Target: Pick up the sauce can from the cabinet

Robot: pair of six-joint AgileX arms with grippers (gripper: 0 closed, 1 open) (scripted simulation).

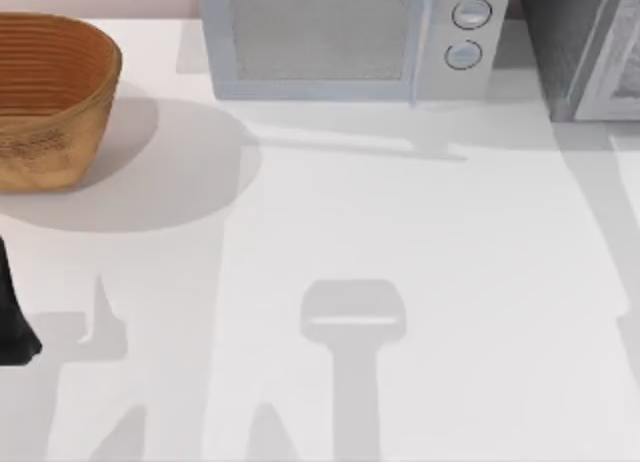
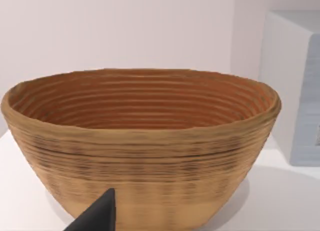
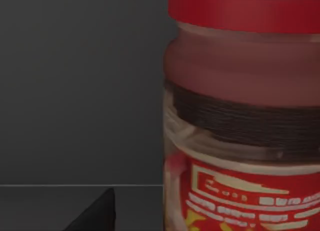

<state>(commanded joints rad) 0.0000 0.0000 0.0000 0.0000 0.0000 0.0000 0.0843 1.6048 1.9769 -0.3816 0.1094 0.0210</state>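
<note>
With our right gripper's spread impossible to tell, its fingertip (image 3: 95,213) close beside the upright sauce can (image 3: 242,121) inside the dark cabinet (image 1: 590,42), a careless advance could topple the can

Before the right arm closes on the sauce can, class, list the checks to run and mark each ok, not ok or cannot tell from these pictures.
1. Sauce can is close in front of the right wrist camera: ok.
2. Can stands upright, red lid on top, label below: ok.
3. Can sits in a dark grey interior, which fits the cabinet at the table's far right: ok.
4. Right gripper centred on the can: cannot tell; one dark fingertip shows, off to one side of the can.
5. Right fingers open wide enough: cannot tell.
6. Left arm parked out of the way at the table's left edge, facing the basket: ok.
</note>
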